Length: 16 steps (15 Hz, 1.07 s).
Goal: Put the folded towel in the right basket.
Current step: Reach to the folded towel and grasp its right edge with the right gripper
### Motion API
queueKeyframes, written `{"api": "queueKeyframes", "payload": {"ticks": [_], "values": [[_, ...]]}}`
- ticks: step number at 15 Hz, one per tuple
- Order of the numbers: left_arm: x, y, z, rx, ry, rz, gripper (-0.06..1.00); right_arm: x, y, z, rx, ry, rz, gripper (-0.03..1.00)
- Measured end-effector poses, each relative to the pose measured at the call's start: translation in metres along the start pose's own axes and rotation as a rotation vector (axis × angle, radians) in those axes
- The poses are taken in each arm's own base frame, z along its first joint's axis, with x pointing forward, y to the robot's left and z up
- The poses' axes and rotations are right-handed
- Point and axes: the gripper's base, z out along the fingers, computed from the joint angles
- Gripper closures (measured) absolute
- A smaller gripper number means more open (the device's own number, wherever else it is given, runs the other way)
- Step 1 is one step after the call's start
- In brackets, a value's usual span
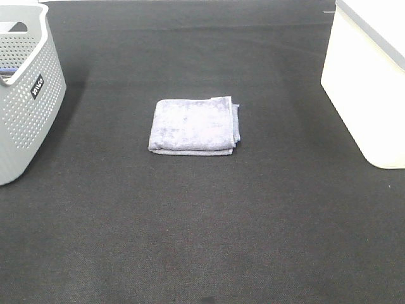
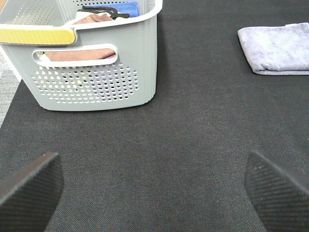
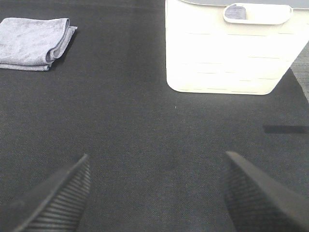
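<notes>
A folded grey-lilac towel (image 1: 193, 125) lies flat on the black mat at the middle of the table. It also shows in the left wrist view (image 2: 277, 49) and in the right wrist view (image 3: 35, 42). The white right basket (image 1: 370, 82) stands at the right edge; the right wrist view shows its wall (image 3: 227, 53). My left gripper (image 2: 154, 191) is open and empty above bare mat, well short of the towel. My right gripper (image 3: 157, 193) is open and empty above bare mat, in front of the white basket. Neither gripper shows in the exterior high view.
A grey perforated basket (image 1: 25, 88) stands at the left edge; the left wrist view shows its wall (image 2: 91, 82), with brown cloth, a blue item and a black item inside. The black mat (image 1: 202, 221) covers the table.
</notes>
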Motion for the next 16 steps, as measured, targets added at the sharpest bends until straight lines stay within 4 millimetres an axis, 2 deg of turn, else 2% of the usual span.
{"api": "queueKeyframes", "payload": {"ticks": [10, 13, 16], "values": [[0.000, 0.000, 0.000, 0.000, 0.000, 0.000, -0.03, -0.004, 0.000, -0.002, 0.002, -0.030, 0.000, 0.25], [0.000, 0.000, 0.000, 0.000, 0.000, 0.000, -0.03, -0.033, -0.002, 0.004, 0.010, -0.170, 0.008, 0.25], [0.000, 0.000, 0.000, 0.000, 0.000, 0.000, -0.03, -0.077, -0.003, 0.044, -0.036, -0.109, 0.077, 0.25]]}}
